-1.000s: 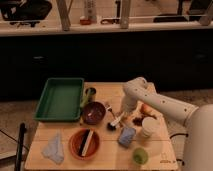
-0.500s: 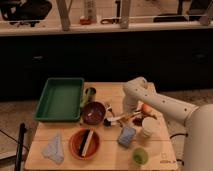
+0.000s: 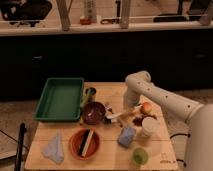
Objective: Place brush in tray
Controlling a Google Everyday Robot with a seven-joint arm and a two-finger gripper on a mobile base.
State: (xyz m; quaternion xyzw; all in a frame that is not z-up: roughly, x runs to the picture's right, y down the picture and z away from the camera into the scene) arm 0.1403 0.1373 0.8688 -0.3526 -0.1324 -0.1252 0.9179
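The brush (image 3: 118, 115) has a white handle and a small dark head at its left end. It lies roughly level just right of the maroon bowl (image 3: 93, 112). My gripper (image 3: 130, 110) is at the handle's right end, shut on it and holding it low over the table. The green tray (image 3: 60, 100) stands at the table's left rear, beyond the maroon bowl, with nothing visible inside it.
An orange bowl (image 3: 84, 143) holding a black-and-tan scrubber sits at the front. A blue sponge (image 3: 126, 136), a white cup (image 3: 148, 127), a green round object (image 3: 140, 156), an orange fruit (image 3: 146, 107), a green can (image 3: 90, 94) and a blue cloth (image 3: 54, 148) lie around.
The brush has turned from lying diagonally on the table to nearly level in the gripper, its head now pointing left toward the maroon bowl. The arm has shifted only slightly.
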